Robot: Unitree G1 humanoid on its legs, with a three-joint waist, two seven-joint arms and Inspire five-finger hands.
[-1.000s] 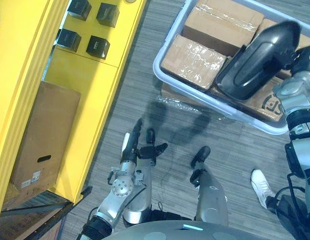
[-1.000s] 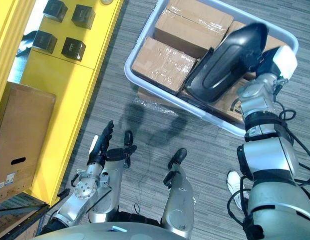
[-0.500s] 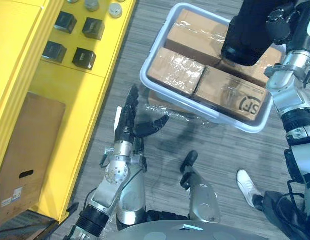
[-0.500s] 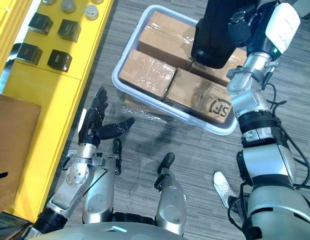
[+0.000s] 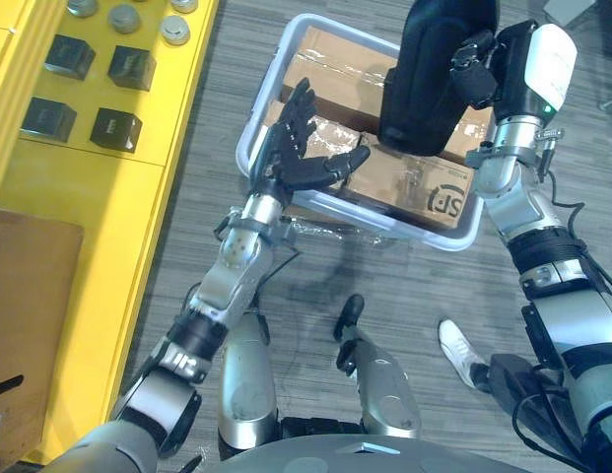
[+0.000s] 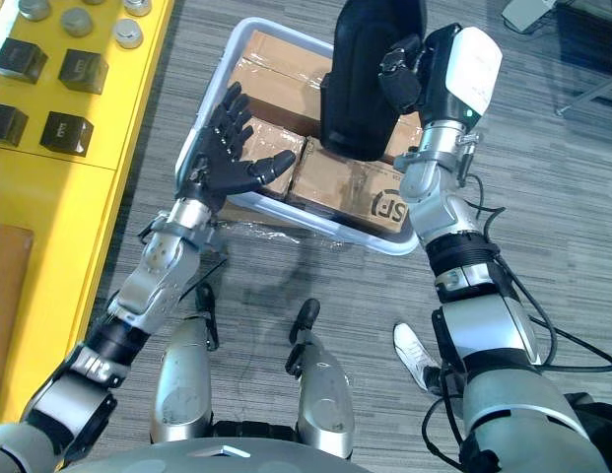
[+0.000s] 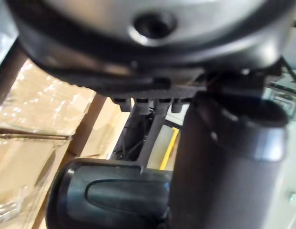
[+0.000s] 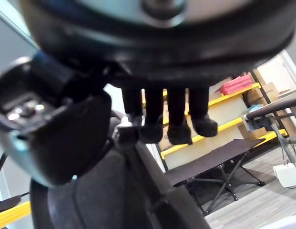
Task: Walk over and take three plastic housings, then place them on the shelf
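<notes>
Black plastic housing up over pale bin of cardboard boxes | R hand clenched on its side, holding it on end | L hand fingers spread, holding nothing, above bin's L rim | yellow shelf w/ small black cubes well to L

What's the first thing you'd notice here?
A big black plastic housing, gripped by the right hand, hangs above a pale bin of cardboard boxes. The left hand spreads open over the bin's left side, and a bright yellow shelf runs along the left.
</notes>
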